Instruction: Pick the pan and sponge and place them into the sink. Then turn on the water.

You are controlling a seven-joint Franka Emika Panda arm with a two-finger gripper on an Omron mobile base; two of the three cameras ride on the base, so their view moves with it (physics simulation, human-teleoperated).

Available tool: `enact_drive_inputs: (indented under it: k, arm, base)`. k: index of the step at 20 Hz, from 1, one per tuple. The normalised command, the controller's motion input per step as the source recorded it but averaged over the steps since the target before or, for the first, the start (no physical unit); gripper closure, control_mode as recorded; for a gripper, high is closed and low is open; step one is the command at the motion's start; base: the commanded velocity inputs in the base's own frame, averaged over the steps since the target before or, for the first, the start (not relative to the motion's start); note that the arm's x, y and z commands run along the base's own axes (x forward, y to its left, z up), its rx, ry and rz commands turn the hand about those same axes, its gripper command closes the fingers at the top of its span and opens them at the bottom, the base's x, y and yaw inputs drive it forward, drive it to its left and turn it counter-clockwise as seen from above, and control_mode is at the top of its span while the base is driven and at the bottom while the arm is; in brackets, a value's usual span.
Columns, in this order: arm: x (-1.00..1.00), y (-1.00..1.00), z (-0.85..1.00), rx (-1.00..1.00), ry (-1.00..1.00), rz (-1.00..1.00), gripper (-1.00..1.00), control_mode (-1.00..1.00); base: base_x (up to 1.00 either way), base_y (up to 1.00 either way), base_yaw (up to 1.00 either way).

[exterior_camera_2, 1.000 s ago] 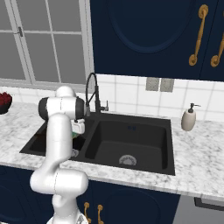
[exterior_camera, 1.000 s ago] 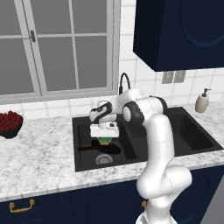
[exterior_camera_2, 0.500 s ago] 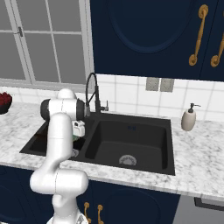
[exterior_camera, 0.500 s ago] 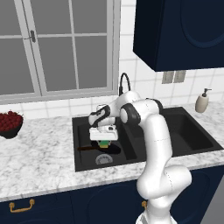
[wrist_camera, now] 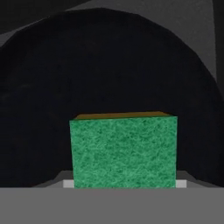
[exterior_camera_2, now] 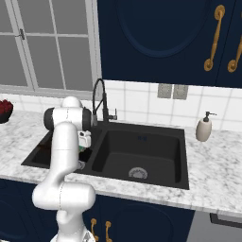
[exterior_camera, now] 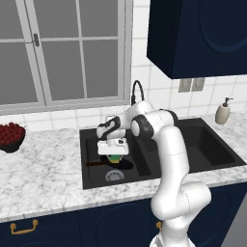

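Note:
My gripper [exterior_camera: 114, 154] hangs low inside the left basin of the black sink [exterior_camera: 86, 140], shut on the green and yellow sponge [exterior_camera: 114, 158]. Directly below lies the black pan [exterior_camera: 120, 165] on the basin floor, its thin handle pointing left. In the hand view the sponge [wrist_camera: 124, 151] sits between the fingertips of the gripper [wrist_camera: 124, 183], green face toward the camera, with the round pan [wrist_camera: 109, 65] dark behind it. The tall black faucet [exterior_camera: 137, 90] arches behind the sink's divider, and no stream runs from it. From the right side, the sink [exterior_camera_2: 142, 142] and faucet [exterior_camera_2: 99, 97] show past my arm.
A dark bowl of red fruit [exterior_camera: 9, 136] stands on the marble counter at the far left. A beige soap dispenser [exterior_camera: 222, 111] stands at the sink's right rear corner. The right basin has a bare grey drain [exterior_camera_2: 137, 173]. Navy cabinets hang above.
The gripper with the sponge has come down slightly toward the pan. Nothing else has moved.

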Motion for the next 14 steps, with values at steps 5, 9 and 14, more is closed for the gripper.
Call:
enact_drive_inputs:
  k: [5,9,14]
  arm:
    - [0.0,0.0,0.0,0.0,0.0,0.0,-1.0,-1.0]
    - [0.0,0.0,0.01,0.0,0.0,0.0,-1.0,-1.0]
    - [-0.09,0.0,0.27,0.0,0.0,-0.01,-1.0,-1.0]
  base:
    - [0.0,0.0,0.0]
    - [0.0,0.0,0.0]
    - [0.0,0.0,0.0]
